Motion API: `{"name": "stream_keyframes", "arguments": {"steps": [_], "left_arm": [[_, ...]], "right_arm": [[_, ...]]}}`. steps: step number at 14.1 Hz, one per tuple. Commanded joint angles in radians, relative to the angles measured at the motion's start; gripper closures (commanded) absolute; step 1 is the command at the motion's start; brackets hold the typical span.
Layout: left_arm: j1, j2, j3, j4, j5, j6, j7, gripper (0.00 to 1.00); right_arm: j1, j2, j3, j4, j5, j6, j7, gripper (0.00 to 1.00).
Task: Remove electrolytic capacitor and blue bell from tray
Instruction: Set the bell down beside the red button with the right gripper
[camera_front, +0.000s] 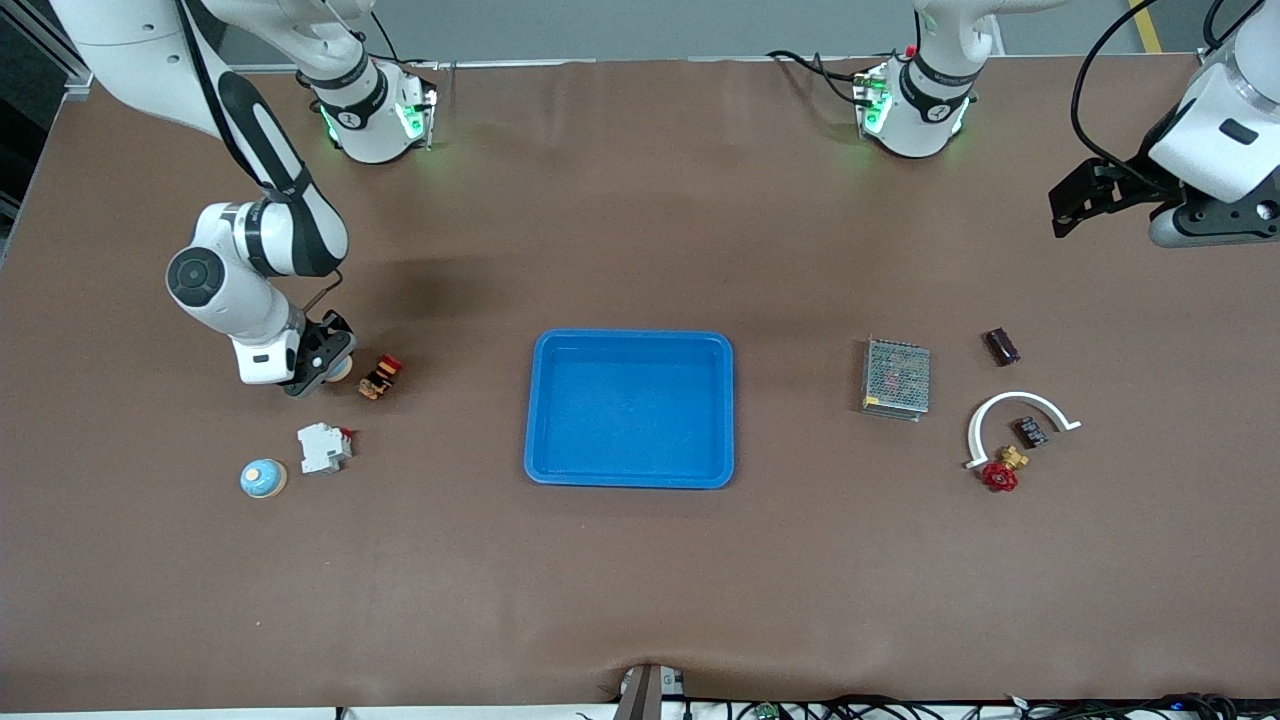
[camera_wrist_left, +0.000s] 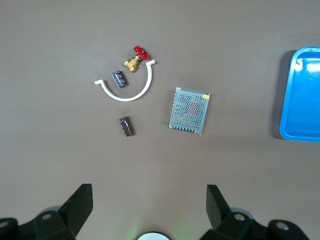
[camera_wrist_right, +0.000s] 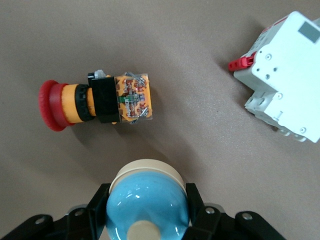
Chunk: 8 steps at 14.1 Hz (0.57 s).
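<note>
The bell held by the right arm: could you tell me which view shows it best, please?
The right wrist view: the blue bell is at its bottom centre, clamped in the right pincer. The front view shows only a sliver; the left wrist view shows nothing of it.

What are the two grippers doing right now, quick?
Left gripper: open, holding nothing, up over the left arm's end of the table.
Right gripper: shut on a blue bell, beside the red push button.

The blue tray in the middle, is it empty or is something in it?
Empty. The blue tray shows only its bare blue floor in the front view; the bell is clamped in the right gripper, off toward the right arm's end.
</note>
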Motion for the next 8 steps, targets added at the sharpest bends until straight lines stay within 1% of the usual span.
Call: {"name": "stream_keyframes", "arguments": {"steps": [1,6,7,8], "left_arm": [[0.001,-0.013,-0.004,0.002,-0.009,-0.027,0.0,0.0],[0.001,-0.011,-0.006,-0.001,-0.01,-0.028,0.0,0.0],[0.001,-0.011,-0.006,-0.001,-0.01,-0.028,0.0,0.0],[0.001,-0.01,-0.006,-0.001,-0.01,-0.028,0.0,0.0]], "right_arm": [[-0.016,-0.001,0.013,-0.021,-0.018,0.026,-0.005,0.67],[-0.016,0.017,0.014,-0.021,-0.018,0.046,-0.005,0.67],[-0.016,0.02,0.014,-0.021,-0.018,0.051,-0.005,0.65],[-0.016,0.022,0.014,-0.021,-0.018,0.051,-0.005,0.59]]}}
